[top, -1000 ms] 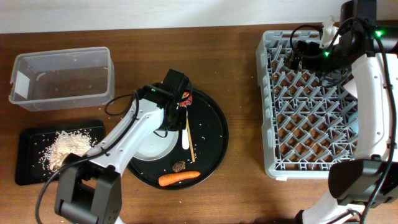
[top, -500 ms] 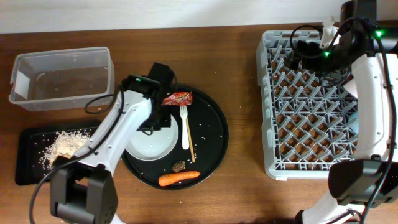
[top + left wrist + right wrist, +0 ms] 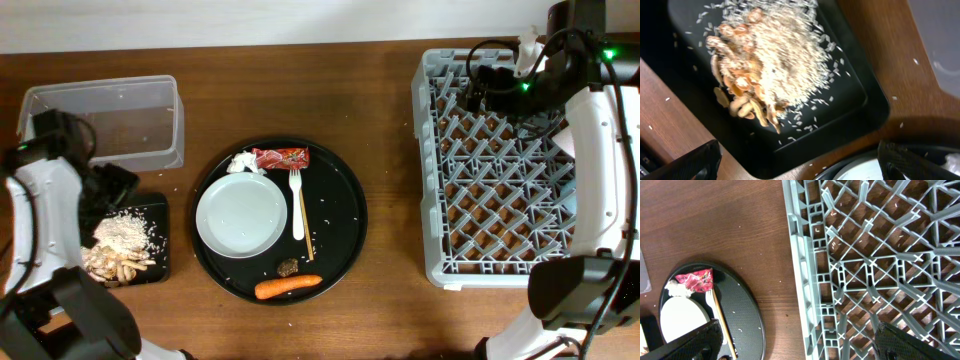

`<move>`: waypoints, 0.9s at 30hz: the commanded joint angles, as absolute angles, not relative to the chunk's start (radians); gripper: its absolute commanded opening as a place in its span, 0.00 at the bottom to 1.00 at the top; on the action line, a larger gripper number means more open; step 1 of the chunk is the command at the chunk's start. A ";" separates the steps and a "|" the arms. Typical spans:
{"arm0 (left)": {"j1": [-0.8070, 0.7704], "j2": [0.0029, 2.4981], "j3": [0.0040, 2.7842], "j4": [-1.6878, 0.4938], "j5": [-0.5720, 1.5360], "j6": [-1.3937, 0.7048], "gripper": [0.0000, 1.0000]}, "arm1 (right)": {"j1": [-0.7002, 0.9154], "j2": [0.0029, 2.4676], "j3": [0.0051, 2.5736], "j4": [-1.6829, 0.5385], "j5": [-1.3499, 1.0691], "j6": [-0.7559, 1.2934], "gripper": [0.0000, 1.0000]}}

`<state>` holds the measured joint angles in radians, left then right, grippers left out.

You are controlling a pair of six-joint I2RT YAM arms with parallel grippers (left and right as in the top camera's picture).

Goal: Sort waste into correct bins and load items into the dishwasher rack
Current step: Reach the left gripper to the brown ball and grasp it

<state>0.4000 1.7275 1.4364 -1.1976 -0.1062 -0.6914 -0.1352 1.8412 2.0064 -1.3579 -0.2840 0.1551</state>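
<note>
My left gripper (image 3: 112,190) (image 3: 800,171) hangs open and empty over the flat black tray (image 3: 158,262) (image 3: 850,107), which holds white rice with brownish mushroom pieces (image 3: 122,238) (image 3: 775,60). The clear box (image 3: 100,125) stands behind it. On the large round black tray (image 3: 340,215) lie the plate (image 3: 242,215), red wrapper (image 3: 282,157) (image 3: 695,279), tissue (image 3: 241,162), white fork (image 3: 296,205), wooden stick (image 3: 309,235), brown lump (image 3: 288,267) and carrot (image 3: 288,287). My right gripper (image 3: 482,88) (image 3: 802,347) is open and empty above the far left corner of the grey rack (image 3: 520,170) (image 3: 880,255).
Loose rice grains are scattered on the flat tray and the round black tray. Bare wooden table (image 3: 390,150) lies between the round tray and the rack. The right arm (image 3: 600,150) runs along the rack's right side.
My left arm has swung left from the round tray to over the flat black tray, and its jaws have opened. The red wrapper now lies on the round tray. The right arm is unmoved.
</note>
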 commanded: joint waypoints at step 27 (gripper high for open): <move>-0.596 1.704 1.057 -0.997 0.051 -0.826 0.74 | -0.138 1.839 2.014 -1.357 -0.272 0.157 0.99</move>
<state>-0.5919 1.7203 1.1110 -1.0401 0.1127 -0.7231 -0.1352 1.8412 2.0064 -1.3571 -0.2836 0.1547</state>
